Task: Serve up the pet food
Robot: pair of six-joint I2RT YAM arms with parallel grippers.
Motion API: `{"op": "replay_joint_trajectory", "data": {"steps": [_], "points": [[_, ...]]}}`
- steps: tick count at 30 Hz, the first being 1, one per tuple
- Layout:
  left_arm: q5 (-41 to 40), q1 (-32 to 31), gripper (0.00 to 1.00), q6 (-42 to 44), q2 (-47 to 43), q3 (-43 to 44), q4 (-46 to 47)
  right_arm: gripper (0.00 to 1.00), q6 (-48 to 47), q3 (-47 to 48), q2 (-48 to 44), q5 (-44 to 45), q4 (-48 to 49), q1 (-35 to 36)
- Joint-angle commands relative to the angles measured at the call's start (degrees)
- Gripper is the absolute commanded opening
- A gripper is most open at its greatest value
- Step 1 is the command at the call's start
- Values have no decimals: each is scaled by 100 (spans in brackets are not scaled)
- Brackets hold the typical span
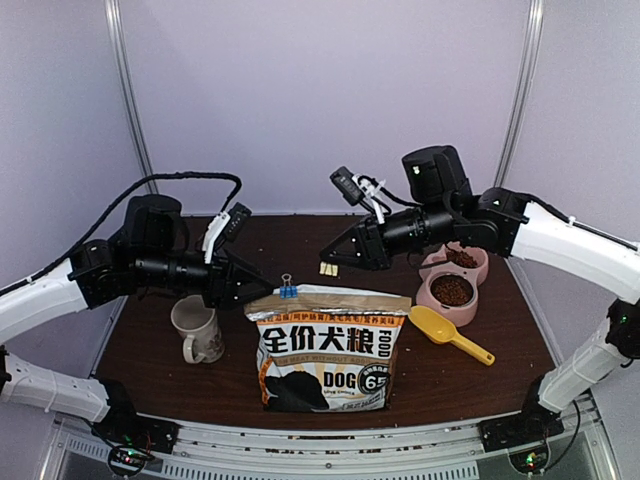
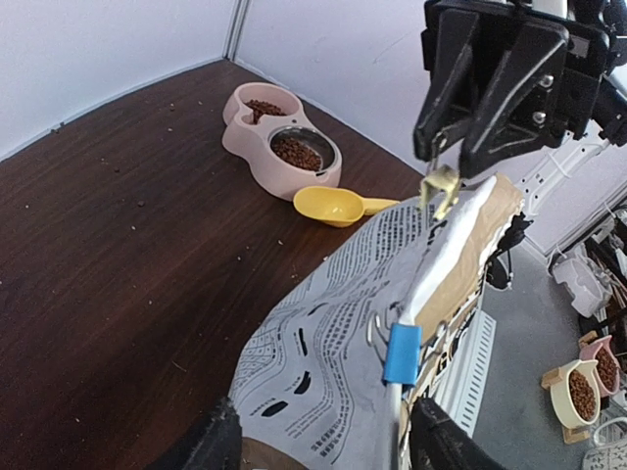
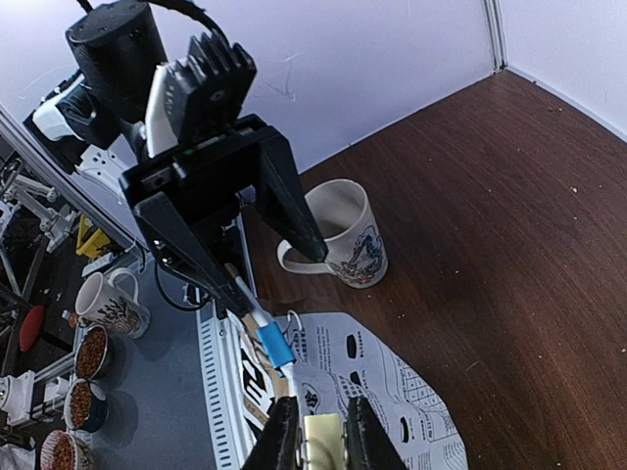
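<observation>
Right fingers (image 3: 279, 441) pinching yellow clip (image 3: 323, 436) over bag (image 1: 325, 350), mug (image 1: 197, 330) beside

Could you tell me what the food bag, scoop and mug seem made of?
Food bag: seemingly brown paper, silvery foil lining showing at its folded top. Scoop: smooth yellow plastic, probably. Mug: likely glazed ceramic, given its shiny cream surface.
</observation>
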Motion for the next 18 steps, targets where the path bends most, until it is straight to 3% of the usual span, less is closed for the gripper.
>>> {"op": "replay_joint_trajectory", "data": {"steps": [1,6,18], "points": [[211,58,57,157,-155,-101,110,0,-251,349,277,254,-114,123],[307,59,48,112,-188,-181,159,0,-202,449,435,167,-76,229],[486,59,54,8,-342,-288,335,0,89,394,436,-23,221,310]]}}
